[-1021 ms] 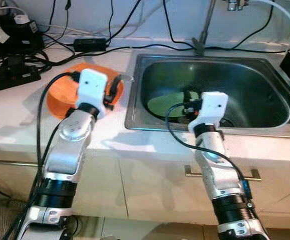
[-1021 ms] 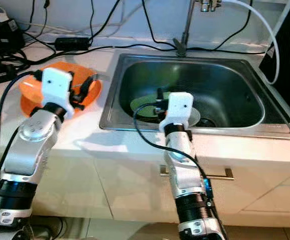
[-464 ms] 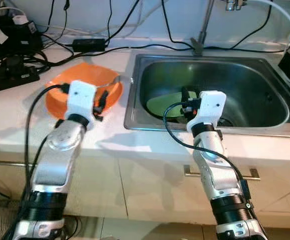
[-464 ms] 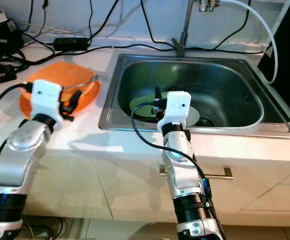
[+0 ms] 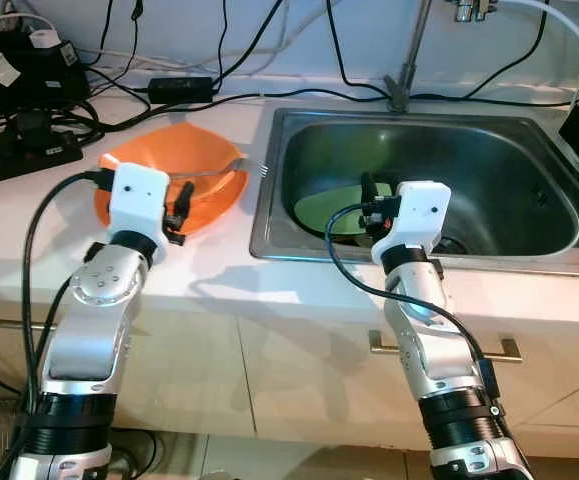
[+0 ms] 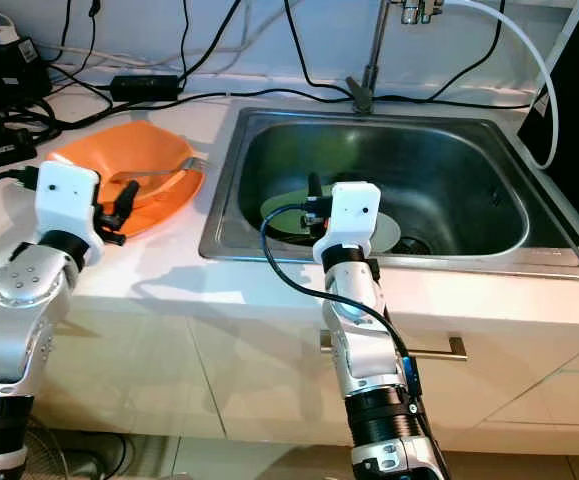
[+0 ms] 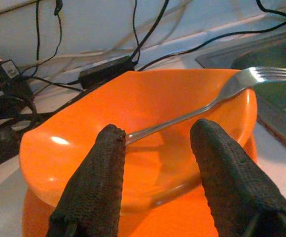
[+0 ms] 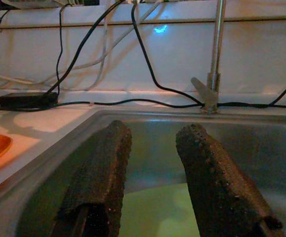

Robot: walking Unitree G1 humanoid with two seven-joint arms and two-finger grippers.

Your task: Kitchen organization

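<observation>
An orange bowl sits on the white counter left of the sink, with a metal fork lying in it, tines over the rim toward the sink. My left gripper hovers open at the bowl's near edge, holding nothing. A green plate lies on the sink floor. My right gripper is held open above the sink's front rim, pointing over the plate, its fingers empty.
The steel sink has a tap at its back. Black cables, a power strip and an adapter crowd the counter's back left. Cabinet handles run below the counter front.
My left arm has pulled back and to the left, off the bowl to its near edge; the fork now lies uncovered in the bowl. The right arm has barely moved.
</observation>
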